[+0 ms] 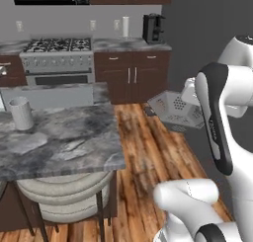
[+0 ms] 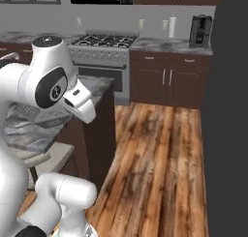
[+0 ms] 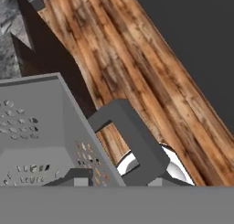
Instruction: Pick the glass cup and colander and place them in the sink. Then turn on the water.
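Hand view shows the colander [image 3: 39, 131] clamped at its rim by the half-closed hand [image 3: 114, 182], aloft over the floor — light, stiff metal; the cup [image 1: 21, 112] waits on the worktop [image 1: 64, 137].

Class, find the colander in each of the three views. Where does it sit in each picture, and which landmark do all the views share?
Left base view: colander at centre right, above the wooden floor, just left of the white arm.
Right base view: a grey perforated strip at middle left, mostly hidden behind the arm.
Hand view: lower left, very close, with its handle reaching towards the middle.
Shared landmark: the wooden floor.
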Available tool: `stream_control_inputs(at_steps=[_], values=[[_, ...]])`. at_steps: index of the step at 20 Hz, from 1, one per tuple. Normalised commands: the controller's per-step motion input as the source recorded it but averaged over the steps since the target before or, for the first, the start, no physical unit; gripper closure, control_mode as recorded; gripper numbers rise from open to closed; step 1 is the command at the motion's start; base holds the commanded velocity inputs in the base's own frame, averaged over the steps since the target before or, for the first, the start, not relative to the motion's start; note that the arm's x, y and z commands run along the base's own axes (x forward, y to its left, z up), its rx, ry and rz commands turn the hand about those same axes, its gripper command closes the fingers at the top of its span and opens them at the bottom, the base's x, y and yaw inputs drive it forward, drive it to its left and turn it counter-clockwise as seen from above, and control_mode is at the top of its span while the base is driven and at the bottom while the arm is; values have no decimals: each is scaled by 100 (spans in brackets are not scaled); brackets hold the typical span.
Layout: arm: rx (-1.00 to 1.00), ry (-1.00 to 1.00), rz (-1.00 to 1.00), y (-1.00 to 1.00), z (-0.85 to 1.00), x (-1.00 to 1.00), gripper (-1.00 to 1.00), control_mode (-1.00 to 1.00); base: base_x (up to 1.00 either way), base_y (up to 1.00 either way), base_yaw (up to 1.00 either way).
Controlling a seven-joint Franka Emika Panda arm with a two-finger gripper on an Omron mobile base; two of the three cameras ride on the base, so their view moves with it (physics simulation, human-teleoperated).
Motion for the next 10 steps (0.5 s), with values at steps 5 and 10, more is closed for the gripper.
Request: stream_control_inputs(at_steps=[5,10], values=[[0,0,0,0,0,0,100,100,-9,-4,49],[0,0,0,0,0,0,100,100,0,0,50]])
